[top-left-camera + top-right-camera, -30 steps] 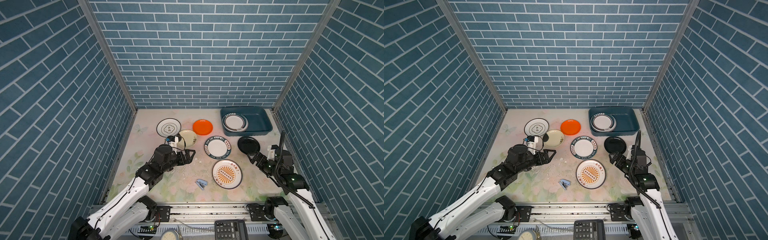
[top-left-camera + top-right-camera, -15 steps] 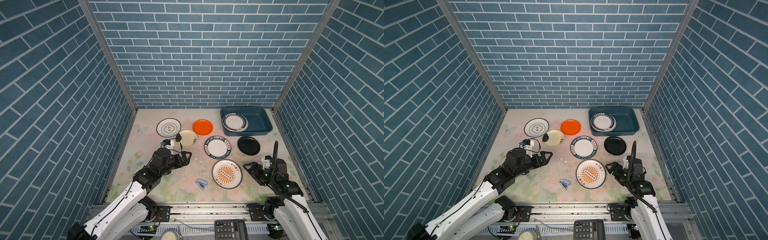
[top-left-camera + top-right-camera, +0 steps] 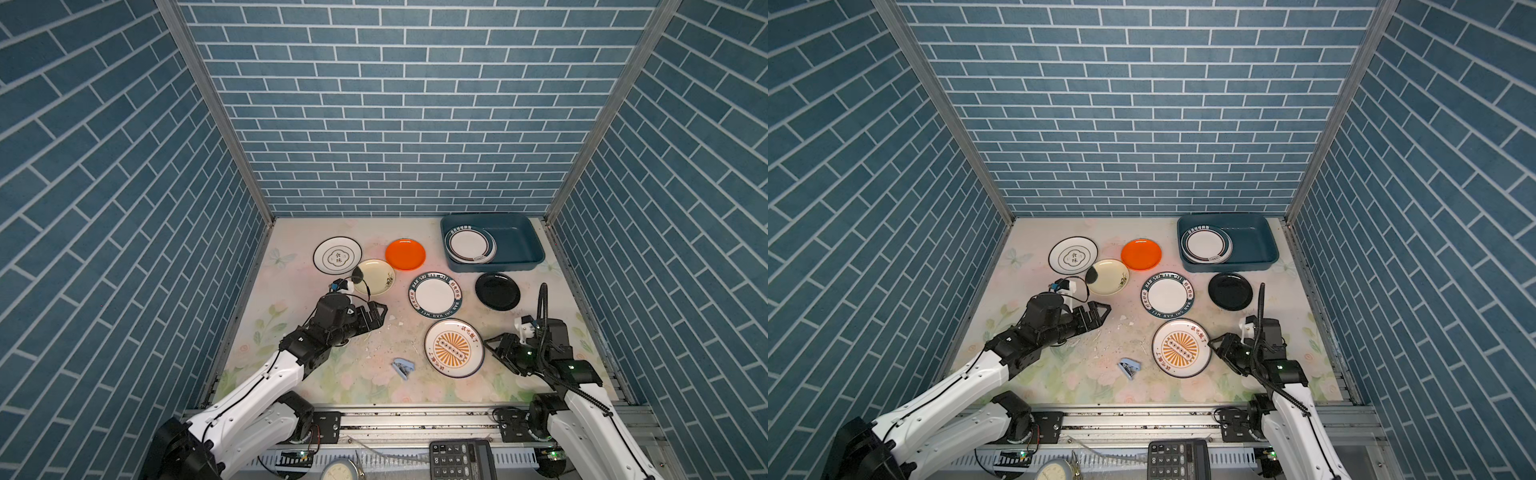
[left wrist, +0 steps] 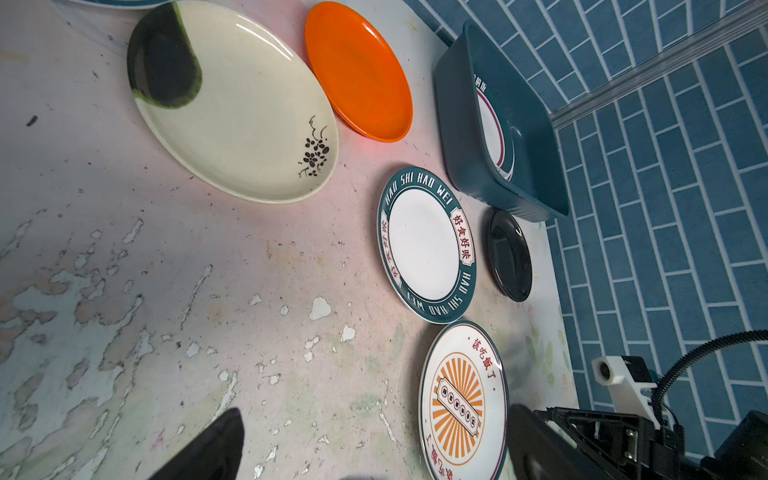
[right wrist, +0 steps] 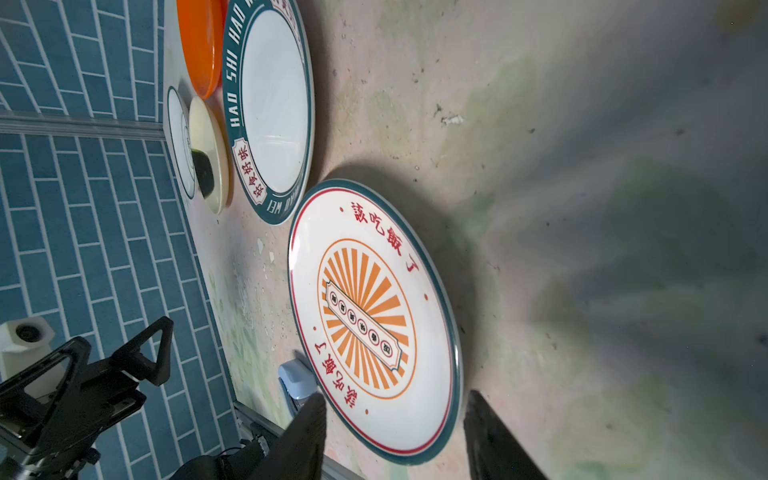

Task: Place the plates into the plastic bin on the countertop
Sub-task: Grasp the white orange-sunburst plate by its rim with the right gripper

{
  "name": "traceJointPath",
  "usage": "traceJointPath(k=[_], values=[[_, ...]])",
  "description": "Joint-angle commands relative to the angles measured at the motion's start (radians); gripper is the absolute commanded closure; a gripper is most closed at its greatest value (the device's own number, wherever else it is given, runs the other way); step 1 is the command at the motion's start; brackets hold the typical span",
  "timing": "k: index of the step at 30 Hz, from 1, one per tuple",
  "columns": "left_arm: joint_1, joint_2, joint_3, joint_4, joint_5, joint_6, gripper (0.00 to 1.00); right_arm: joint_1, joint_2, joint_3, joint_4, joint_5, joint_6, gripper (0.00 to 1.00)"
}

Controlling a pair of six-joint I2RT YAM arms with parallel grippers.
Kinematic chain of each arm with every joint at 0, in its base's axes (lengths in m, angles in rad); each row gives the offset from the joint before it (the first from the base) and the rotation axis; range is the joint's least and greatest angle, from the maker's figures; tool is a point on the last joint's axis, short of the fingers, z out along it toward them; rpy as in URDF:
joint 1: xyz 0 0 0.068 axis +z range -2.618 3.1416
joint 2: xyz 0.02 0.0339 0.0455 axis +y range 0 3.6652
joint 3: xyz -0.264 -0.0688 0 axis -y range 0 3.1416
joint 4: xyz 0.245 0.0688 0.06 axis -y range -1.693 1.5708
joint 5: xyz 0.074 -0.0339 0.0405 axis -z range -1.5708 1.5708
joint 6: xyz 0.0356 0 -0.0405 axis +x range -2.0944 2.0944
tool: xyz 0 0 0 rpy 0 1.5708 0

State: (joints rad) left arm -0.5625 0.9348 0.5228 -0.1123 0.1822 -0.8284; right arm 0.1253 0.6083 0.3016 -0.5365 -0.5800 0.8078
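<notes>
My right gripper is low at the right rim of the sunburst plate, its jaws partly apart with the rim between them and a gap on one side. Open and empty, my left gripper hovers over bare countertop. The plastic bin at the back right holds stacked white plates. On the countertop lie a black plate, a lettered teal-rimmed plate, an orange plate, a cream plate and a white black-rimmed plate.
A small pale-blue stapler lies left of the sunburst plate, near the front. Brick-patterned walls close in the back and both sides. A calculator sits on the front rail below the countertop.
My right arm drew back from beside the black plate toward the front, stopping at the sunburst plate's right rim with its jaws narrowing. My left arm pulled slightly back from the cream plate.
</notes>
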Motion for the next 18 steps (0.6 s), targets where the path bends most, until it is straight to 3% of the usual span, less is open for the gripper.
traceJointPath(k=[1, 18], values=[[0.003, 0.027, 0.025, 0.048, 0.022, 0.001, 0.00, -0.002, 0.014, -0.011, -0.023, 0.008, -0.041, 0.52], [-0.009, 0.080, 0.039, 0.085, 0.044, -0.006, 0.00, -0.002, 0.076, -0.063, 0.076, 0.010, -0.056, 0.56]])
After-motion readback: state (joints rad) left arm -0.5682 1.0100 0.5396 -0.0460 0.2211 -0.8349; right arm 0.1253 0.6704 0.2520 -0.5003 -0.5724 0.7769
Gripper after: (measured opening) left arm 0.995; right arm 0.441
